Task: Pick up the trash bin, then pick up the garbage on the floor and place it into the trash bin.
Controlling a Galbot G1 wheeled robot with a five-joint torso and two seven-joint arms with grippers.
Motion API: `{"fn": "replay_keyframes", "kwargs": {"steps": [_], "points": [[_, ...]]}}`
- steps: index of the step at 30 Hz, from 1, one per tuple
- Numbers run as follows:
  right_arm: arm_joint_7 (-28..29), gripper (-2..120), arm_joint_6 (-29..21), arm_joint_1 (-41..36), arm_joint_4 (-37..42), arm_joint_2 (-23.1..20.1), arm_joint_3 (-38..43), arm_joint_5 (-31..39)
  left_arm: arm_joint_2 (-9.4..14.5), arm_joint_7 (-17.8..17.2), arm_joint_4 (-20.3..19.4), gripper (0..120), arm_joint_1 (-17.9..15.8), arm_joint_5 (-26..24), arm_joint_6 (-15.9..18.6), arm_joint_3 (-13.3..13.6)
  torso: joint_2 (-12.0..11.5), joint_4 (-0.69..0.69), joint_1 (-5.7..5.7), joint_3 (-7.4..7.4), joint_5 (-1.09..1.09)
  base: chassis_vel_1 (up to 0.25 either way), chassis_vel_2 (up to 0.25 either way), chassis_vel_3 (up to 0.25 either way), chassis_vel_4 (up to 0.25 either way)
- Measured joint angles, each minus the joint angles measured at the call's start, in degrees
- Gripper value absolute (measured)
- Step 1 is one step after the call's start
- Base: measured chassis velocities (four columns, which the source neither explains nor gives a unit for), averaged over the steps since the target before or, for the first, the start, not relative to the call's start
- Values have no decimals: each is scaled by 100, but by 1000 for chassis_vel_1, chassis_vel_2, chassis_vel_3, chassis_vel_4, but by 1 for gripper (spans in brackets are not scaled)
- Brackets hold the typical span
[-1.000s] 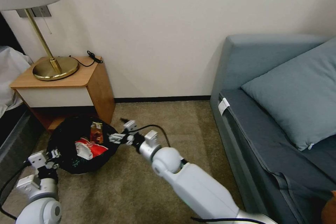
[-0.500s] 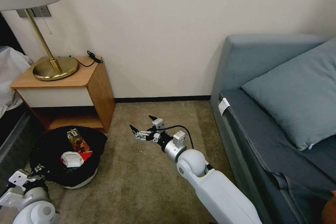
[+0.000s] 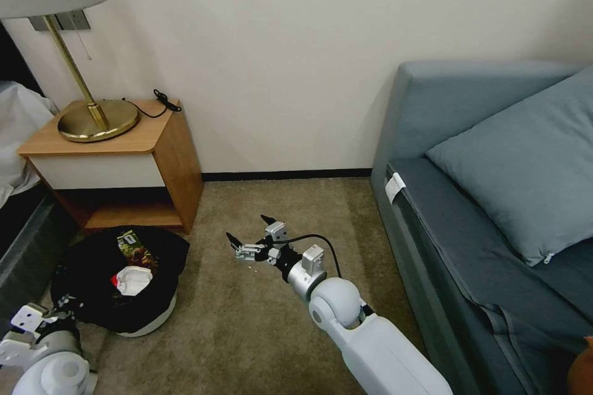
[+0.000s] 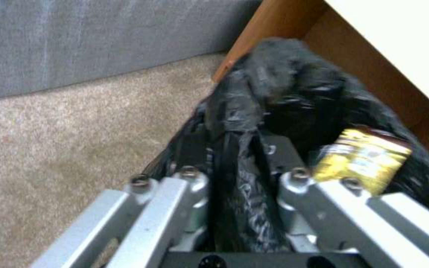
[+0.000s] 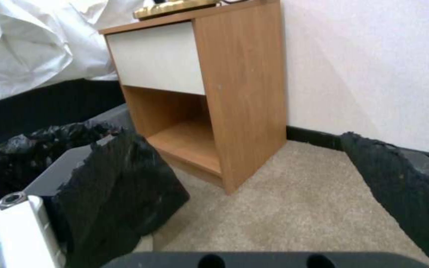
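The trash bin (image 3: pixel 154 316), white with a black bag liner, sits low over the carpet in front of the nightstand. Garbage lies inside it: a red-and-white wrapper (image 3: pixel 132 279) and a dark snack wrapper (image 3: pixel 133 243), which is seen as a yellowish packet (image 4: pixel 362 158) in the left wrist view. My left gripper (image 3: pixel 57 311) is at the bin's near-left rim, opening on the black liner (image 4: pixel 239 111) with the plastic bunched between its fingers (image 4: pixel 190 185). My right gripper (image 3: pixel 250 239) hangs open over bare carpet to the right of the bin, its black pads (image 5: pixel 120 182) wide apart with nothing between them.
A wooden nightstand (image 3: pixel 170 154) with a brass lamp (image 3: pixel 97 117) stands just behind the bin. A bed (image 3: pixel 18 136) lies at the left and a blue sofa (image 3: pixel 494 197) at the right. Open carpet (image 3: pixel 296 197) runs between them up to the wall.
The bin has come down and to the left, with my left gripper still on its rim. My right gripper has drawn back from over the bin to the right, over the carpet.
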Motion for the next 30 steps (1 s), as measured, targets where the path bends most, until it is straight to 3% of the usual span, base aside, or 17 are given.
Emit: {"fn": "replay_keyframes", "kwargs": {"steps": [2, 6, 8, 9, 11, 12, 14, 18, 20, 21, 24, 28, 30], "points": [[5, 100, 17, -2, -61, 26, 23, -14, 44, 0, 3, 34, -2, -11, 22, -15, 0, 0, 0, 0, 0, 0, 0, 0, 0], [8, 100, 39, 6, -106, 46, 24, -20, 65, 0, 0, 43, 5, -4, 32, -26, 0, 0, 0, 0, 0, 0, 0, 0, 0], [24, 100, 84, 42, -170, 88, 24, -21, 82, 13, -33, 54, 31, 155, 43, -43, 0, -1, 0, 0, 0, 0, 0, 0, 0], [24, 100, 84, 42, -170, 88, 24, -21, 82, 13, -33, 54, 31, 155, 43, -43, 0, -1, 0, 0, 0, 0, 0, 0, 0], [122, 100, 100, 83, -221, 134, 23, -12, 90, 64, -79, 67, 86, 554, 6, -69, 0, 0, 0, 0, 0, 0, 0, 0, 0], [122, 100, 100, 83, -221, 134, 23, -12, 90, 64, -79, 67, 86, 554, 6, -69, 0, 0, 0, 0, 0, 0, 0, 0, 0], [241, 100, 96, 129, -264, 200, 23, 25, 96, 96, -126, 77, 163, 1063, -68, -124, 0, -1, 0, 0, 0, 0, 0, 0, 0], [381, 100, 48, 156, -286, 265, 26, 86, 111, 126, -130, 86, 232, 1521, -139, -187, 0, 0, 0, 0, 0, 0, 0, 0, 0], [645, 100, -73, 200, -302, 326, 23, 161, 135, 202, -38, 97, 306, 2321, -341, -240, 0, 0, 0, 0, 0, 0, 0, 0, 0], [645, 100, -73, 200, -302, 326, 23, 161, 135, 202, -38, 97, 306, 2321, -341, -240, 0, 0, 0, 0, 0, 0, 0, 0, 0], [894, 100, -217, 247, -314, 361, 59, 247, 206, 337, 35, 100, 378, 3171, -661, -215, 0, 1, 0, 0, 0, 0, 0, 0, 0], [983, 100, -276, 267, -314, 373, 103, 308, 270, 448, 47, 100, 392, 3570, -835, -146, 0, 1, 0, 0, -1, 0, 0, 0, 0], [1101, 100, -361, 293, -316, 392, 215, 381, 507, 703, -7, 100, 396, 4143, -970, 34, 0, 0, 0, 0, -1, 0, 0, 0, 0]]}}
